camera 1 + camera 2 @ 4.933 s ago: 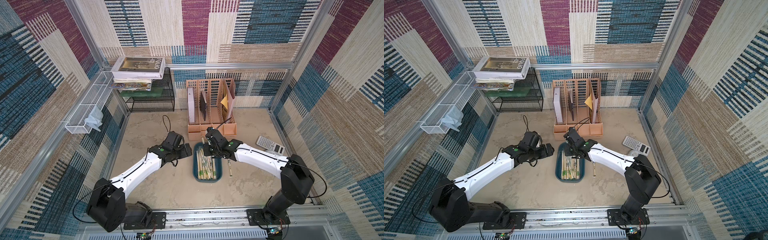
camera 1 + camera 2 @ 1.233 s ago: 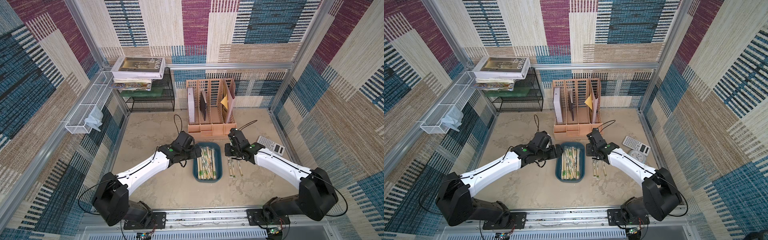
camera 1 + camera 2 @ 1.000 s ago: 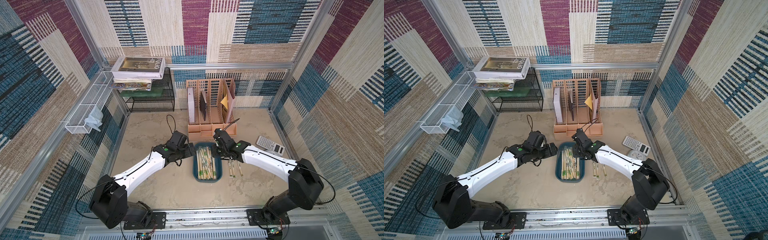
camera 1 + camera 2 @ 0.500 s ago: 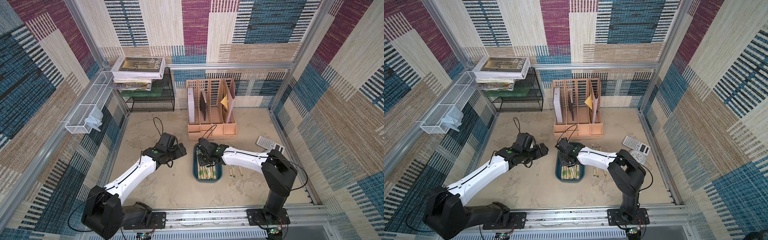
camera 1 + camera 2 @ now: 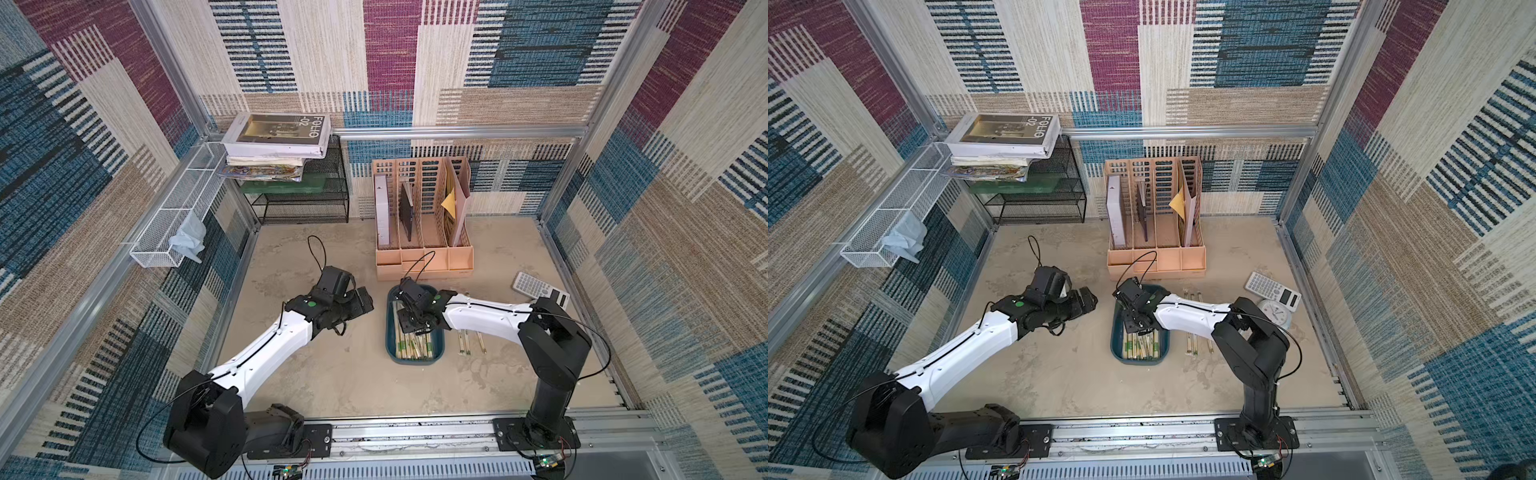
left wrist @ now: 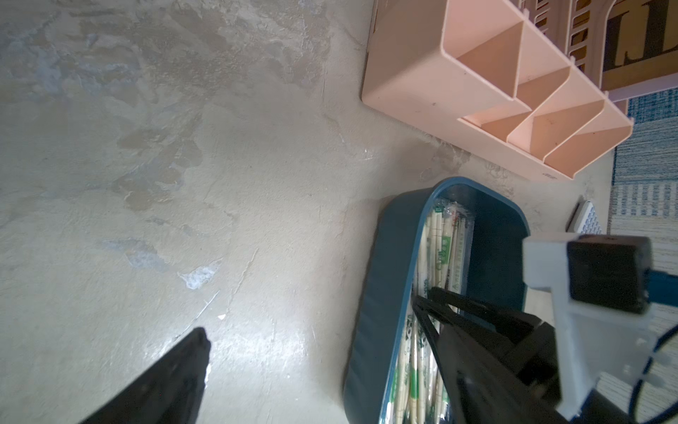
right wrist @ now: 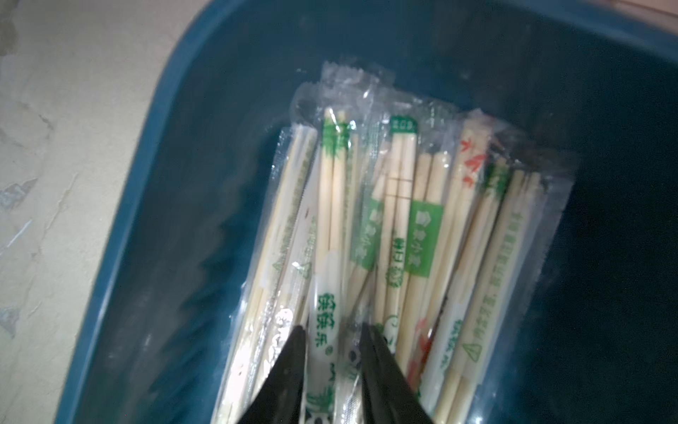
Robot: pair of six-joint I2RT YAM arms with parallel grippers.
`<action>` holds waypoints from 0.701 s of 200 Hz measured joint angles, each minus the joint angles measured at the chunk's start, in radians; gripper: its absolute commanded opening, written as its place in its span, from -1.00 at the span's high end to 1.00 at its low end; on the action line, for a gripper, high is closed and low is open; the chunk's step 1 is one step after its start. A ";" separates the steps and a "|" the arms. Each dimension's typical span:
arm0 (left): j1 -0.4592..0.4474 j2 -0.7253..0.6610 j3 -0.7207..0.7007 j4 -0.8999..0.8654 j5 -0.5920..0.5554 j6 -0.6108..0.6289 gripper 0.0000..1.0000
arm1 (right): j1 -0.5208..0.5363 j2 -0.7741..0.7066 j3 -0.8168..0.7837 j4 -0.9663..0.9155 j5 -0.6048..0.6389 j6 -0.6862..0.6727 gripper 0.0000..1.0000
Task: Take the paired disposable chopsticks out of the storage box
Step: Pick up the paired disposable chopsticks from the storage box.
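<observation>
The storage box (image 5: 415,360) (image 5: 1138,360) is a dark teal tray in front of the peach organizer, and it shows in both top views. Paired disposable chopsticks (image 5: 415,345) (image 7: 400,220) in clear wrappers with green and red print fill it. My right gripper (image 5: 409,326) (image 7: 334,334) reaches down into the box. Its jaws are part open around one white-wrapped pair on top of the pile. A few more wrapped pairs (image 5: 469,343) (image 5: 1192,340) lie on the table right of the box. My left gripper (image 5: 365,303) (image 6: 330,367) hangs open and empty over bare table left of the box (image 6: 381,293).
A peach slotted organizer (image 5: 424,257) stands just behind the box. A calculator (image 5: 538,286) and a round clock (image 5: 1275,313) lie at the right. At the back left, a black mesh rack (image 5: 303,199) carries books, and a white wire basket (image 5: 174,216) hangs on the left wall.
My right gripper has swung left from beside the box into it and come down on the pile. My left arm has drawn back to the left, away from the box.
</observation>
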 measured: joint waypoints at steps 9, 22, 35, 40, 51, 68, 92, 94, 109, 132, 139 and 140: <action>0.000 0.002 0.000 0.002 0.002 0.000 -0.99 | 0.000 0.000 0.000 0.000 0.000 0.000 0.41; 0.000 0.005 0.000 0.003 0.012 0.000 -0.98 | 0.000 0.002 0.002 0.000 0.000 0.000 0.43; 0.000 0.006 0.000 0.003 0.015 0.000 -0.98 | 0.002 0.010 0.006 0.000 0.000 0.000 0.44; 0.000 0.008 0.000 0.003 0.016 0.000 -0.98 | 0.002 0.013 0.007 0.000 0.000 0.000 0.44; 0.000 0.011 0.000 0.003 0.017 0.000 -0.98 | 0.004 0.019 0.012 -0.001 0.000 0.000 0.44; 0.000 0.014 0.000 0.003 0.020 0.000 -0.98 | 0.008 0.029 0.025 -0.001 0.000 0.000 0.50; 0.000 0.016 0.000 0.004 0.026 0.000 -0.99 | 0.013 0.039 0.040 -0.004 0.000 -0.001 0.68; 0.000 0.016 0.000 0.004 0.026 0.000 -0.98 | 0.013 0.039 0.041 -0.004 0.000 -0.001 0.69; 0.000 0.016 0.000 0.005 0.030 0.000 -0.99 | 0.013 0.035 0.042 -0.006 0.000 -0.001 0.72; 0.000 0.016 0.000 0.005 0.040 0.000 -0.98 | 0.012 0.026 0.042 -0.007 0.003 -0.002 0.82; 0.000 0.016 0.000 0.005 0.041 0.000 -0.99 | 0.011 0.023 0.043 -0.010 0.004 -0.004 0.84; 0.000 0.016 0.000 0.005 0.040 0.000 -0.99 | 0.011 0.023 0.044 -0.010 0.003 -0.003 0.84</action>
